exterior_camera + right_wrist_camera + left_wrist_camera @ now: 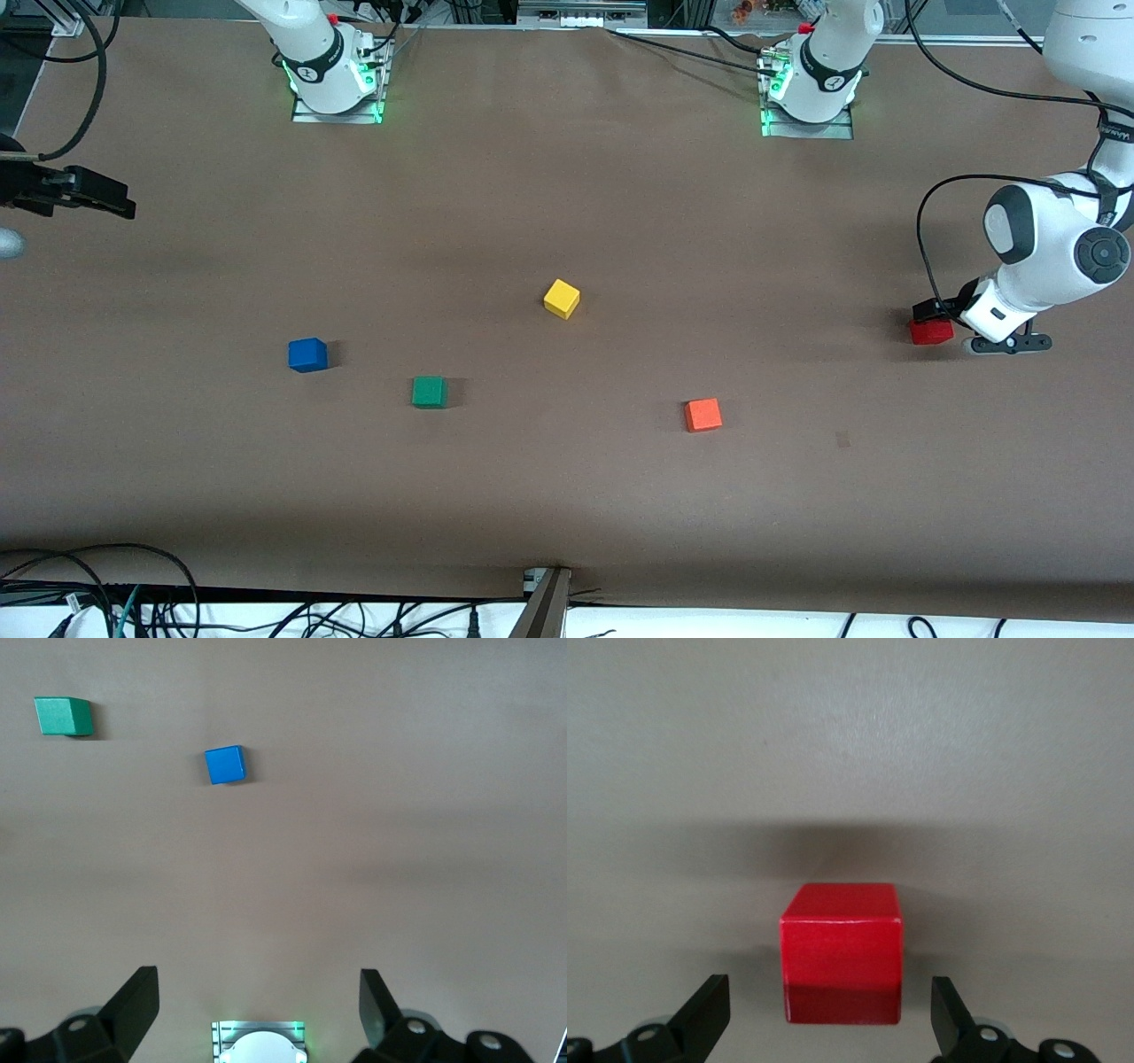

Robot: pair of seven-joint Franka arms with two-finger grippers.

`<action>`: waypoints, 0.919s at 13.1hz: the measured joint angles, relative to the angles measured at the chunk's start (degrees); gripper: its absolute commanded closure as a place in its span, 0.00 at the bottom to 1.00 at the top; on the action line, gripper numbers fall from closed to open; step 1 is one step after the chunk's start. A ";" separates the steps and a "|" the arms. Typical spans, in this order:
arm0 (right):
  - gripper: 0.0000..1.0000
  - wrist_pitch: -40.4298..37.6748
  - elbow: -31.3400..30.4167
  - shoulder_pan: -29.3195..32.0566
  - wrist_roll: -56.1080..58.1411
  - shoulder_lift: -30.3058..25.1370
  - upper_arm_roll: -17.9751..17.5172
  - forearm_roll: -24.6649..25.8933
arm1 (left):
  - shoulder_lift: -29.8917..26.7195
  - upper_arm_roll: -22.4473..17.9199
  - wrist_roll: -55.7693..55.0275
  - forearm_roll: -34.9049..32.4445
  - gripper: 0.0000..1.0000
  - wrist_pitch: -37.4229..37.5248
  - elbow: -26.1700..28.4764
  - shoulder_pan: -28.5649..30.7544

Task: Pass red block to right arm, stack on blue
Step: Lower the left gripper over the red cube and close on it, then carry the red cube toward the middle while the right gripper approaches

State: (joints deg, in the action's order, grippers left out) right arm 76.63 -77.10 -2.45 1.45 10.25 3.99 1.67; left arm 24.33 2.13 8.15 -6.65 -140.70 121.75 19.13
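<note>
The red block (930, 332) rests on the brown table at the left arm's end. My left gripper (928, 316) is down at it and open. In the left wrist view the red block (842, 952) sits between the two black fingers (709, 1010) with a gap on each side. The blue cube (307, 354) lies toward the right arm's end, seen too as the blue cube (225, 764) in the right wrist view. My right gripper (120, 206) waits open and empty above that end's table edge.
A yellow cube (562, 299) sits mid-table. A green cube (429, 392) lies beside the blue one, and an orange cube (702, 415) lies nearer the front camera than the yellow. The arm bases (335, 75) stand along the table's back edge.
</note>
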 measured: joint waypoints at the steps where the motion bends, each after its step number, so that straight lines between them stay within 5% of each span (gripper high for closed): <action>1: 0.00 0.01 0.00 -0.04 0.00 0.40 -0.02 0.00 | 0.52 0.03 0.01 0.00 0.00 -0.14 -0.01 0.04; 6: 0.00 0.02 0.00 -0.08 0.00 0.96 -0.16 -0.02 | 2.55 0.09 0.02 0.01 0.00 -0.96 -1.10 0.44; 10: 0.00 -0.01 0.00 -0.08 0.01 1.22 -0.19 -0.21 | 3.77 0.45 0.02 0.01 0.85 -1.49 -1.82 0.44; 11: 0.00 -0.02 0.00 -0.08 0.01 1.32 -0.19 -0.22 | 3.89 0.54 0.02 0.01 0.99 -1.51 -1.94 0.43; 12: 0.00 -0.02 0.00 -0.08 0.01 1.39 -0.20 -0.23 | 3.90 0.59 0.02 0.01 0.99 -1.51 -2.05 0.43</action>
State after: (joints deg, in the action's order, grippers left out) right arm 76.61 -77.10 -2.53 1.46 11.63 3.79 1.44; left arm 28.23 2.72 8.17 -6.64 -142.21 119.70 19.57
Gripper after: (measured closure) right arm 0.000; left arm 0.436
